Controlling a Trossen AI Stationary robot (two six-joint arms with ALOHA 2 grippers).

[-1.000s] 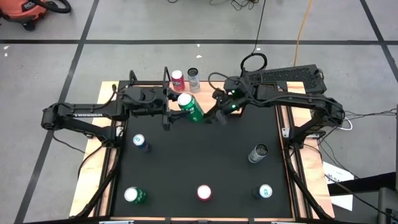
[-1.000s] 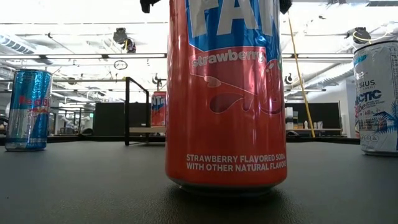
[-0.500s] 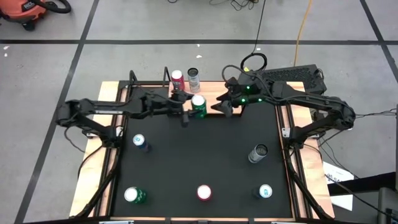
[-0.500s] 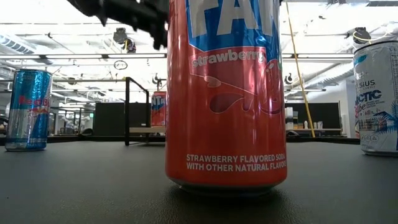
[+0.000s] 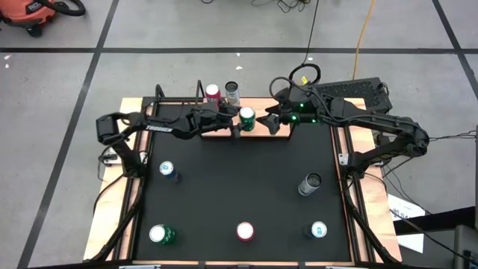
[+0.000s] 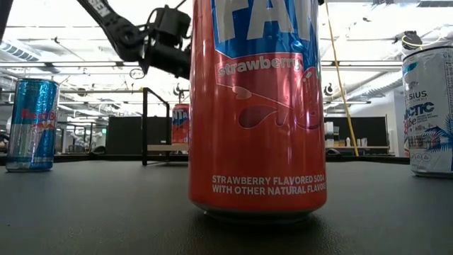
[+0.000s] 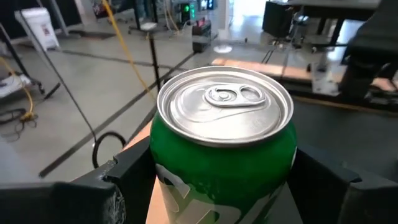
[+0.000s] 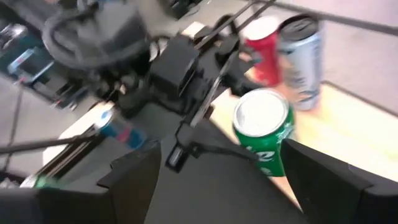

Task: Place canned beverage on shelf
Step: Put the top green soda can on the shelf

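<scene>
A green can (image 5: 246, 118) stands upright between the fingers of my left gripper (image 5: 239, 124), which is shut on it at the table's far edge. Beneath it is the light-wood shelf (image 8: 339, 118), which bears a red can (image 5: 213, 93) and a silver can (image 5: 232, 93). The wrist view shows the green can's silver top (image 7: 225, 106). My right gripper (image 5: 272, 124) is open just right of the green can and holds nothing. In the low view a big red can hides the left gripper. My left gripper pinches the green can's side wall (image 7: 163, 171) below the rim, one finger (image 7: 127, 180) on each side. The fingers come nearly level from the table's left. The can sits upright; whether its base rests on the shelf I cannot tell.
Several loose cans stand on the black tabletop: a blue one (image 5: 166, 170), a green one (image 5: 159, 235), a red strawberry one (image 5: 245, 231), a white one (image 5: 318, 230) and a grey one (image 5: 310, 184). Black rod brackets (image 5: 199, 91) rise at the shelf's left part.
My left gripper has carried the green can toward the far edge and to the right, sinking as it went. The can, tilted before, has come upright over the shelf. My right gripper has drawn back a little toward the far right and has turned.
</scene>
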